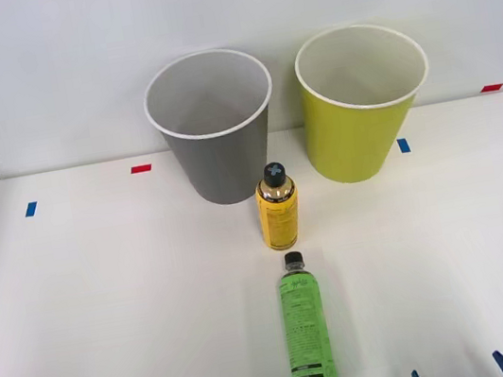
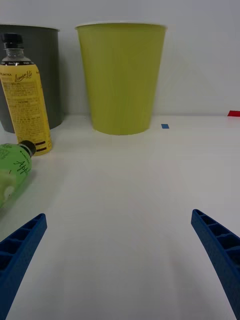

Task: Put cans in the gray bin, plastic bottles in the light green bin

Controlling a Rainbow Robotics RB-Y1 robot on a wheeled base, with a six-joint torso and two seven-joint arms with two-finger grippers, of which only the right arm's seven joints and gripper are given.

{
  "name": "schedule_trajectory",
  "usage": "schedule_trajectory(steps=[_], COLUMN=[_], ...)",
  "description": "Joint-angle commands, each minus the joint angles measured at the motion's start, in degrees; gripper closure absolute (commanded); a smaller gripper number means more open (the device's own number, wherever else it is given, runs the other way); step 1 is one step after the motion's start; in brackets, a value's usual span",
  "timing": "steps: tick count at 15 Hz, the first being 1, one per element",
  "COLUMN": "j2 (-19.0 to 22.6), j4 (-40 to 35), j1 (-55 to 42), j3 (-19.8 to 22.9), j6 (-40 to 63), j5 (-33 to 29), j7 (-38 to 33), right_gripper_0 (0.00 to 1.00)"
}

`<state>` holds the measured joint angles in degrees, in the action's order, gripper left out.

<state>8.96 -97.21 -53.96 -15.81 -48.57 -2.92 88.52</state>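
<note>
**On the counter, nothing sorted yet**

From the front view, the green bottle (image 1: pixel 306 331) is lying near the counter's (image 1: pixel 109 316) front edge, a yellow bottle (image 1: pixel 278 209) standing between it and the gray bin (image 1: pixel 212 123); the light green bin (image 1: pixel 364 99) is waiting empty.

From the wrist view, the pincer (image 2: pixel 120 255) is hanging spread and empty — likely needing to swing toward the green bottle.

Bright even light, soft faint shadows, no glare

White table (image 1: pixel 106 298), pale wall (image 1: pixel 41 69)
</note>
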Motion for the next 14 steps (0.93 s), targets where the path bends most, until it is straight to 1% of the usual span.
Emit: schedule_trajectory(steps=[1, 14], j2=[0.09, 0.18], j4=[0.0, 0.0], j1=[-0.71, -0.71], j3=[-0.01, -0.09], j6=[0.05, 0.05], j5=[-0.24, -0.24], j7=[0.25, 0.25], right_gripper_0=[0.0, 0.0])
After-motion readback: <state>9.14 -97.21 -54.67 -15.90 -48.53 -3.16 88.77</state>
